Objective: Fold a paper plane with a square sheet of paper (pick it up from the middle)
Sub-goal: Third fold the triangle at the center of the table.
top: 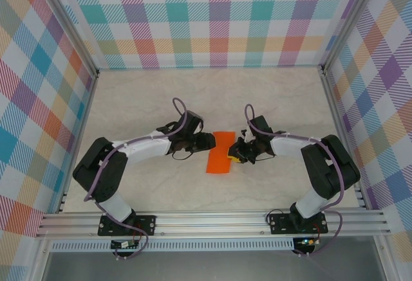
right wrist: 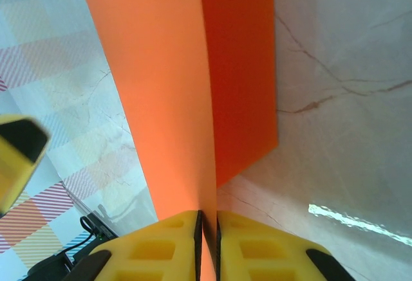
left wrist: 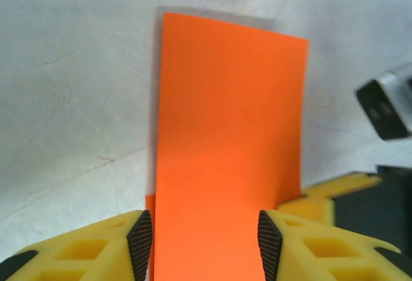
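Note:
The square sheet of paper (top: 219, 154) is bright orange and folded in half into a narrow strip at the middle of the table. In the left wrist view the sheet (left wrist: 228, 120) runs away from me between the fingers of my left gripper (left wrist: 205, 245). That gripper is open, with its ribbed pads (left wrist: 140, 242) standing at the strip's two sides. My right gripper (right wrist: 207, 242) is shut on the sheet (right wrist: 167, 88), pinching its doubled edge, and the two layers fan apart beyond the pads. From above, the left gripper (top: 211, 143) and right gripper (top: 236, 155) flank the strip.
The tabletop (top: 161, 94) is pale marble, walled on three sides by plaid panels (top: 219, 17). An aluminium rail (top: 212, 220) runs along the near edge, where both arm bases are bolted. The right gripper's yellow finger (left wrist: 335, 194) shows at the edge of the left wrist view.

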`<state>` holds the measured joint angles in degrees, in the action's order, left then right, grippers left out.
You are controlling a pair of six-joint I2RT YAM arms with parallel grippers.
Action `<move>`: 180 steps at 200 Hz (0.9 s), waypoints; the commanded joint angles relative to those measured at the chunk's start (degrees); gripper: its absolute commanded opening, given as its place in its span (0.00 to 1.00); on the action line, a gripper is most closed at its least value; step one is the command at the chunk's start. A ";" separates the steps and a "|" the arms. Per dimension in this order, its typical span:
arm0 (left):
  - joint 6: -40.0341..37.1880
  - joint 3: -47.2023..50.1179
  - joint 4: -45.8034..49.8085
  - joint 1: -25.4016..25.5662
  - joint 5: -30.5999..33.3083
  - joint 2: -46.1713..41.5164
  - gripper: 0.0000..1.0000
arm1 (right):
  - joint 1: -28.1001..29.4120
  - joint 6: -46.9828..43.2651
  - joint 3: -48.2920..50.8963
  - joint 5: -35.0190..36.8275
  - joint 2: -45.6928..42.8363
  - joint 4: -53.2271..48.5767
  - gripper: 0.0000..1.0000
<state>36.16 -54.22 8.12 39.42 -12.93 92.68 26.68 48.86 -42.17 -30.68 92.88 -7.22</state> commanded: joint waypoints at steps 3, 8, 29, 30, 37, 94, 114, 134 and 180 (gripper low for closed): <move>-6.21 2.15 3.08 3.12 2.08 -5.24 0.56 | 0.22 -0.28 -1.72 -0.55 0.09 -1.41 0.15; -7.73 2.11 4.20 4.24 3.41 -6.05 0.58 | 0.22 -0.41 -1.97 -0.47 0.18 -1.88 0.15; -14.12 0.91 10.69 10.29 10.30 -6.99 0.61 | 0.22 -0.78 -2.74 -0.63 0.46 -2.86 0.14; -14.42 0.85 11.00 10.57 10.65 -6.99 0.61 | 0.22 -0.78 -2.78 -0.62 0.41 -2.87 0.14; -16.38 0.25 12.77 12.89 13.04 -6.71 0.61 | 0.21 -0.83 -2.97 -0.54 0.33 -3.25 0.14; -23.81 -3.15 18.30 27.16 28.93 -1.52 0.62 | 0.22 -1.17 -3.45 -0.48 0.49 -4.38 0.15; -25.00 -3.99 17.07 28.96 31.21 -0.14 0.63 | 0.22 -0.97 -3.32 -0.49 0.43 -4.23 0.15; -26.72 -5.90 17.21 30.59 33.90 2.51 0.64 | 0.23 -0.97 -3.34 -0.66 0.42 -4.30 0.15; -28.27 -10.17 17.14 33.07 38.99 9.41 0.63 | 0.22 -0.77 -3.27 -0.78 0.35 -4.48 0.15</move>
<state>9.96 -61.69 23.94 70.87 20.73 99.39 26.68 48.69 -44.47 -30.68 92.95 -10.44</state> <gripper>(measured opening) 0.641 0.150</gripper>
